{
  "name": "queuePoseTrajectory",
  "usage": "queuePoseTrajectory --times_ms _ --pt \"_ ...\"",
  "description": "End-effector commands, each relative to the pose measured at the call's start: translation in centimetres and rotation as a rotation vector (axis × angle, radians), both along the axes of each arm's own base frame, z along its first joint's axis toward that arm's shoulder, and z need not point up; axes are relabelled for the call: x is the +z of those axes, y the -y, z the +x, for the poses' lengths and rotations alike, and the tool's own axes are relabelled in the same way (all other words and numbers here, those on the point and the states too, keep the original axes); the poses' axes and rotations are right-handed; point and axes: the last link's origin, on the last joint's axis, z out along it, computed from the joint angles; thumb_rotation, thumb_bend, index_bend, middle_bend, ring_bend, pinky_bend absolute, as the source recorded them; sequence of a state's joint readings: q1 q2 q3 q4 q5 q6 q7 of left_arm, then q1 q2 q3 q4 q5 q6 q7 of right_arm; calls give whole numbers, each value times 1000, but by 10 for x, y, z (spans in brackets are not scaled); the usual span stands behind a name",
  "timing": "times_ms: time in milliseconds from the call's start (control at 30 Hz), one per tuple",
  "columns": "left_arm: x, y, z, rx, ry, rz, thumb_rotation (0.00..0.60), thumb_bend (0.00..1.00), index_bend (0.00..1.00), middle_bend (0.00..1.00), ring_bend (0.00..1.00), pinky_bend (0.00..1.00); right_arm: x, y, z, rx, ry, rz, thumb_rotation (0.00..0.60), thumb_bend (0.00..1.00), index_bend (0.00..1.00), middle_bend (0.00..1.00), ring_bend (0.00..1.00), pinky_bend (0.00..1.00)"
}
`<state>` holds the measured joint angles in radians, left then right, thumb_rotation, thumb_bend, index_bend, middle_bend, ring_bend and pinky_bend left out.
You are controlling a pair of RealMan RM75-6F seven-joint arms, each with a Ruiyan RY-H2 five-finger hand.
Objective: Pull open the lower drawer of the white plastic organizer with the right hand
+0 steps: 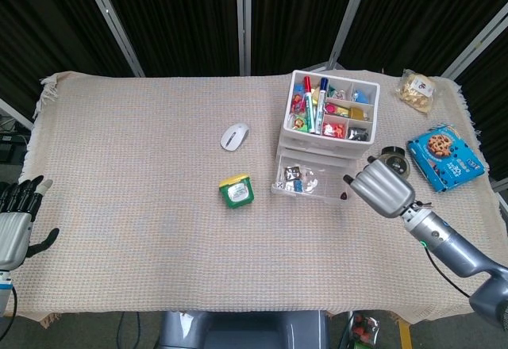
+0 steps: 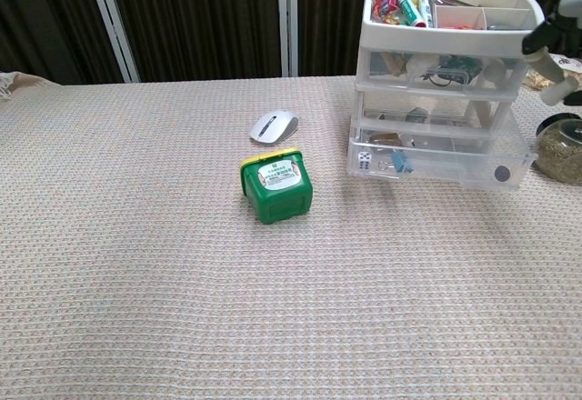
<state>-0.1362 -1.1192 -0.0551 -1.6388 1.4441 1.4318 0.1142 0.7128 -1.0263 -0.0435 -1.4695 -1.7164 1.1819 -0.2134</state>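
the table [image 1: 143, 151], covered with a woven cloth, is filling most of the head view. the white organizer [image 1: 329, 131] is sitting in the upper right of that view, and its lower drawer [image 2: 441, 159] is standing pulled out toward the bottom of the frame, its long axis running left to right. judging by this, the pull looks done. the right hand [image 1: 382, 189] is hovering just right of the drawer's front corner, apart from it, fingers loosely curled and holding nothing; the drawer is lying to the left of the fingers. the left hand [image 1: 14, 220] is resting at the far lower left edge, fingers spread and empty, well apart from the organizer. the head view is showing both hands; the chest view is catching only fingertips [image 2: 546, 41] at its right edge, but is showing the drawer front and contents plainly.
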Motion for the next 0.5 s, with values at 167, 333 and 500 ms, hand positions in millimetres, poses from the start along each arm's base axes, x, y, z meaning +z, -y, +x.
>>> queuePoseTrajectory --times_ms 167,333,500 --pt "0 0 0 1 -5 1 600 312 74 0 0 0 -4 -13 -36 -109 -39 36 600 378 730 1000 1000 665" --pt "0 0 0 2 -5 1 600 312 74 0 0 0 -18 -19 -55 -169 -65 64 600 378 730 1000 1000 665" --pt "0 0 0 2 -4 1 600 312 75 0 0 0 -31 -25 -74 -258 -96 103 600 378 729 1000 1000 665"
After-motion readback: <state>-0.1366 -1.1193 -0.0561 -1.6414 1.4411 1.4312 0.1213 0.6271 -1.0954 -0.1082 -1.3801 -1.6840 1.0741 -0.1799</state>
